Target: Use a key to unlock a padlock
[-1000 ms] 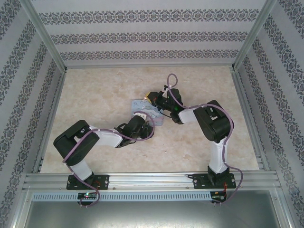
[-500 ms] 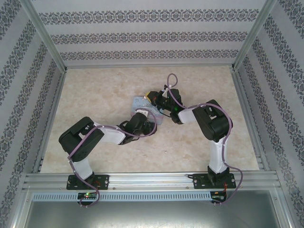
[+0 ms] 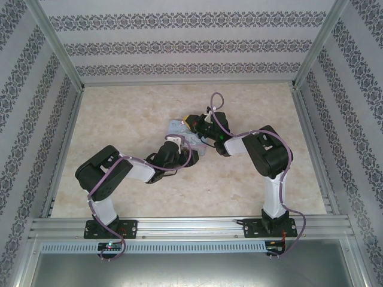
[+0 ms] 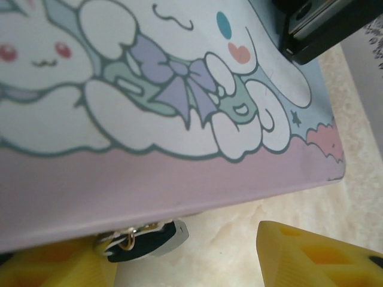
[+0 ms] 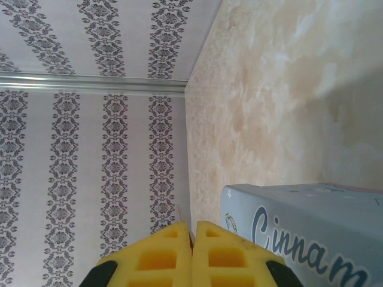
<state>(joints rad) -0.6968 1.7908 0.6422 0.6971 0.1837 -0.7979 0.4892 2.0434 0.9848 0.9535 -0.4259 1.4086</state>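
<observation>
Two robot arms meet over a pastel cartoon tin box (image 3: 175,126) at mid-counter (image 3: 119,113) in an attempt to unlock a padlock with a key. In the left wrist view the padlock (image 4: 146,239), a small dark-teal body with a thin metal loop, sits tucked under the tin's pink edge, low and left of centre in the frame. The left claw (image 4: 185,266) is spread. One yellow finger (image 4: 54,266) is just beside the padlock and the other (image 4: 317,254) is well apart at lower right. The right claw (image 5: 192,242), at the bottom of its own view, has its fingers pressed together beside the tin's blue side wall. Whether the key is nipped in that seam cannot be told.

The step in hand appears to be steadying the lock. Done well, the left claw would slide toward the lower left of its frame until the body sits centred between its fingers. It would then close on the body rather than the loop, and present the keyway to the other arm.

Room is tight. The tin's edge overhangs the lock, the right arm's black housing (image 4: 323,24) crowds the upper right corner, and in the overhead view both claws sit near each other at the tin. Open counter lies on every side of the tin, out to the patterned walls (image 3: 179,48).
</observation>
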